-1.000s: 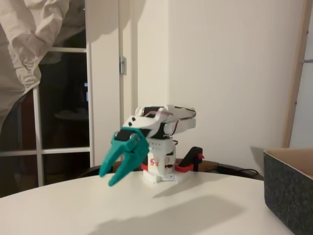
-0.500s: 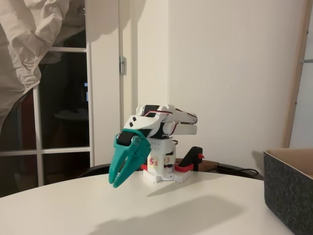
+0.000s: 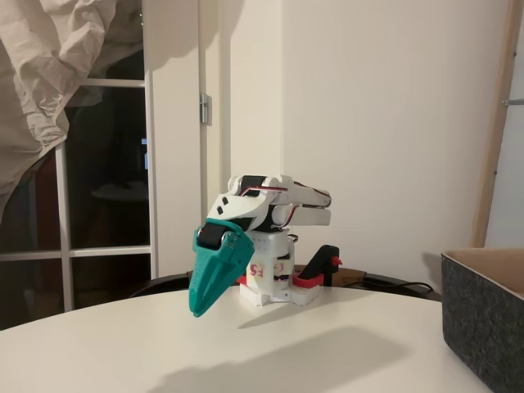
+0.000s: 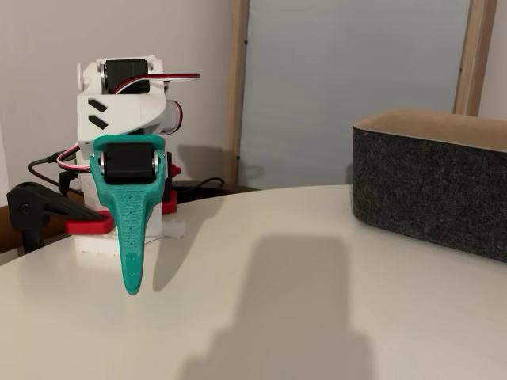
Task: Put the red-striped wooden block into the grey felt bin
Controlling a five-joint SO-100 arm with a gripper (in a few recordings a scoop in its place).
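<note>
A: Item 1, teal two-finger plastic gripper (image 3: 199, 309) on white folded arm (image 3: 274, 205). Condition?

B: Fingers were pressed together to a single point, nothing between them. Tip hung a hand's width above the round white table (image 3: 246, 352), pointing more outward than down. Side-on in the other fixed view too, gripper (image 4: 131, 286) read as one closed blade.

A: Item 2, dark grey felt bin w/ thick straight walls, tan inside?

B: Bin (image 4: 432, 186) stood on table, well apart from gripper, at right edge in both fixed views (image 3: 485, 323).

A: Item 3, red-striped wooden block?

B: Couldn't locate it on the tabletop. Could be inside the bin, whose floor was hidden by the walls; can't say.

A: Risks?

B: My judgement: 1) if block was still out, shut fingers would shove it, not grasp, so needed opening first. 2) Tip rode clear of the table, but a sweep toward the bin could catch the felt wall. 3) Red-and-black clamp (image 3: 315, 270) at base looked like the only anchor.
</note>
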